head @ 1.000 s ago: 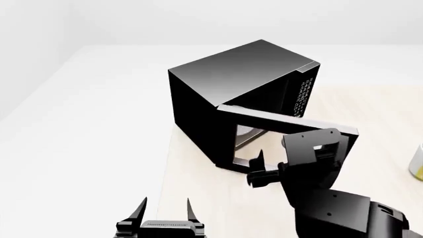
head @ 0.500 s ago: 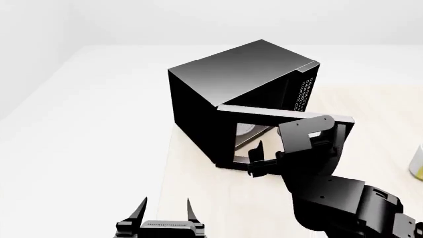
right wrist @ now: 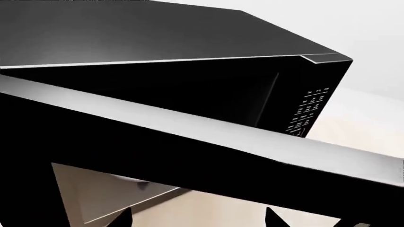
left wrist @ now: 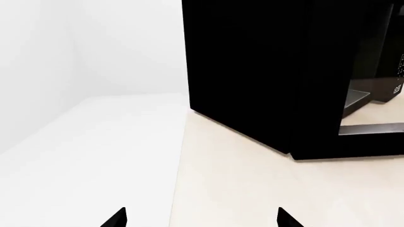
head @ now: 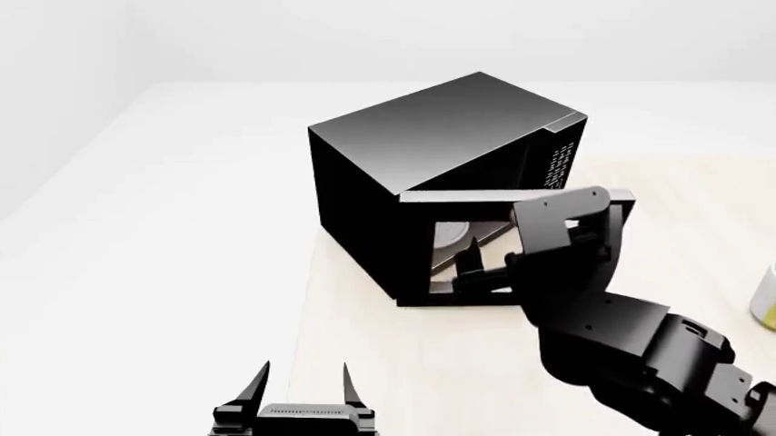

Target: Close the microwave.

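The black microwave [head: 424, 145] stands on the light wooden table [head: 363, 363], its keypad [head: 561, 168] facing right. Its glass-windowed door [head: 419, 245] is ajar, hinged at the left and angled out from the front. A white plate [head: 459, 233] shows through the window. My right gripper [head: 477, 271] is open, its fingertips against the door's outer face. In the right wrist view the door's top edge [right wrist: 221, 137] crosses close ahead of that gripper [right wrist: 198, 220], with the keypad [right wrist: 308, 111] behind. My left gripper [head: 303, 386] hangs open and empty near the table's front left, facing the microwave's side [left wrist: 252, 71].
A yellow-green object [head: 766, 295] is cut off by the right edge of the head view. The table's left edge [head: 307, 300] runs just left of the microwave, with white floor [head: 145, 227] beyond it. The left gripper [left wrist: 200, 220] hovers over that edge.
My right arm has moved forward and left, and the door has swung with it toward the microwave's front, narrowing the opening. The left arm has not moved.
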### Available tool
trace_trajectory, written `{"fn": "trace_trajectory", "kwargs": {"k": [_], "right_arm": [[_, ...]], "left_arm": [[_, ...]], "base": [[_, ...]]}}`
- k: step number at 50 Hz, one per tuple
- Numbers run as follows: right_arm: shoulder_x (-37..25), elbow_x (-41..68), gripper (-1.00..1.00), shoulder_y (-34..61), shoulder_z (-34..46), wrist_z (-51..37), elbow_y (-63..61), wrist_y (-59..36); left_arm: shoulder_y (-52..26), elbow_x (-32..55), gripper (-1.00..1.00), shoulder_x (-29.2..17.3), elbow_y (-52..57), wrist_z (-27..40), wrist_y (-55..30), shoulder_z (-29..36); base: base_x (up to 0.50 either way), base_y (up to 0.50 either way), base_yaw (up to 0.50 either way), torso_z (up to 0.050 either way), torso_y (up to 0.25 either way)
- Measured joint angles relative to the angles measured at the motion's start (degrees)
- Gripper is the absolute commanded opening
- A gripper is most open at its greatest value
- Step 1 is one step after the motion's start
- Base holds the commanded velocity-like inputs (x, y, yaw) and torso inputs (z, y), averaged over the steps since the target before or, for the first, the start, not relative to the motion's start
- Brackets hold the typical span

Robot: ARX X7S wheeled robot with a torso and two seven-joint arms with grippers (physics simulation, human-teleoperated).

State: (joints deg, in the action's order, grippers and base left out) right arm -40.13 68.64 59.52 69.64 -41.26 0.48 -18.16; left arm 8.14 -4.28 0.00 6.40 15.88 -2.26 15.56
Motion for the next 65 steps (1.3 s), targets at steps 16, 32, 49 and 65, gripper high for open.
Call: {"fn": "trace_trajectory", "kwargs": {"k": [16, 32, 49, 65], "right_arm": [[2.0, -0.9, 1.0, 1.0, -0.3, 3.4, 4.8, 0.5], [3.8, -2.1, 1.0, 2.4, -0.1, 7.1, 10.4, 0.3], [4.5, -4.7, 1.0, 4.4, 1.5, 12.6, 14.4, -0.7], [6.1, -5.6, 1.0, 6.2, 2.0, 17.9, 19.1, -0.8]], "left_arm": [[0.0, 0.0, 1.0, 0.0, 0.0, 0.0, 0.0, 0.0], [0.0, 0.0, 1.0, 0.0, 0.0, 0.0, 0.0, 0.0], [0.0, 0.0, 1.0, 0.0, 0.0, 0.0, 0.0, 0.0], [0.0, 0.0, 1.0, 0.0, 0.0, 0.0, 0.0, 0.0]], "base": [[0.0, 0.0, 0.0, 0.0, 0.0], [0.0, 0.0, 0.0, 0.0, 0.0], [0.0, 0.0, 0.0, 0.0, 0.0], [0.0, 0.0, 0.0, 0.0, 0.0]]}}
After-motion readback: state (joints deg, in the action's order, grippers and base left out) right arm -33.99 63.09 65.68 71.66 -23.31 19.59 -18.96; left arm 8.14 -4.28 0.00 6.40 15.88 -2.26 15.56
